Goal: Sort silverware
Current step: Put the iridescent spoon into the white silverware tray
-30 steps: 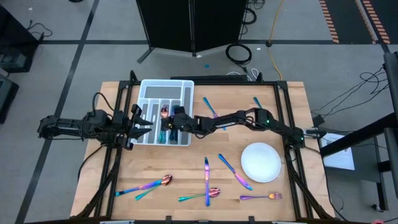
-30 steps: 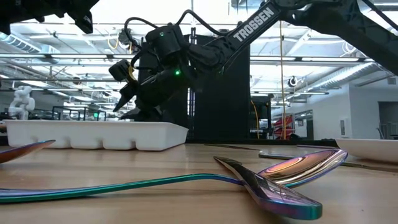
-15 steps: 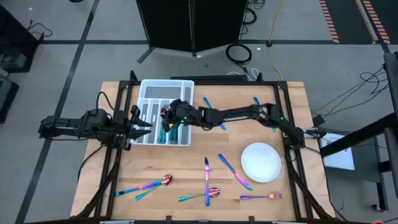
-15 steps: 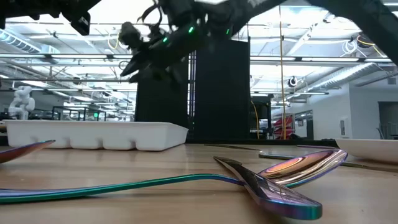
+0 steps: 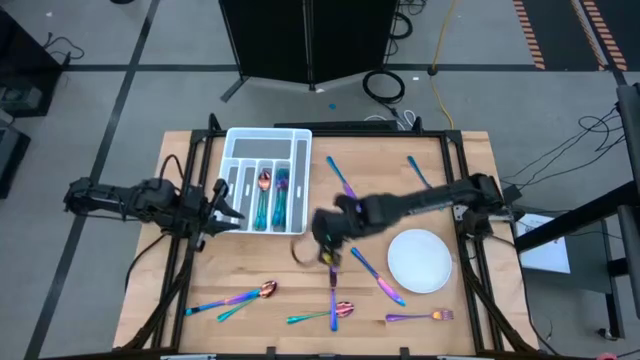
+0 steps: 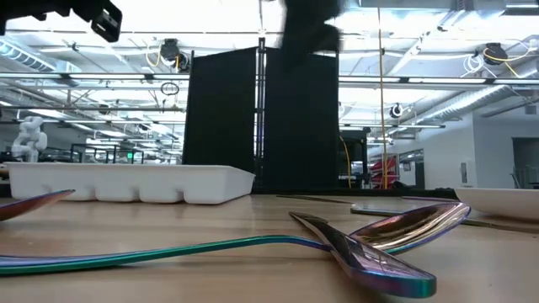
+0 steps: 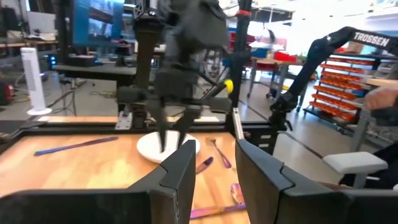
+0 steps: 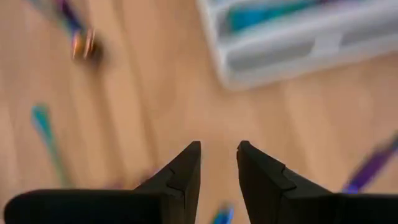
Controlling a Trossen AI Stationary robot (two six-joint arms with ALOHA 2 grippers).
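The white divided tray (image 5: 300, 140) stands at the far left and holds a spoon (image 5: 264, 182) and blue-green pieces (image 5: 281, 197) in its slots. More silverware lies loose on the wood: two knives (image 5: 340, 178) at the back, knives (image 5: 378, 276), spoons (image 5: 245, 297) and a fork (image 5: 420, 317) near the front edge. My right gripper (image 5: 328, 242) hangs open above the table's middle, pointing steeply down, with nothing between its fingers (image 8: 186, 165). My left gripper (image 5: 232, 208) waits open and level at the tray's left side, also holding nothing (image 7: 212, 149).
A round white plate (image 5: 420, 260) lies at the right. In the low view a spoon (image 6: 404, 227) and a long handle (image 6: 168, 251) lie close to the camera. Bare wood shows between the tray and the front row of silverware.
My right gripper has lifted out of the tray and swung fast toward the table's middle and near edge, tipping from nearly level to steeply downward and rolling. A blue-purple piece now shows in the tray slot where it stood.
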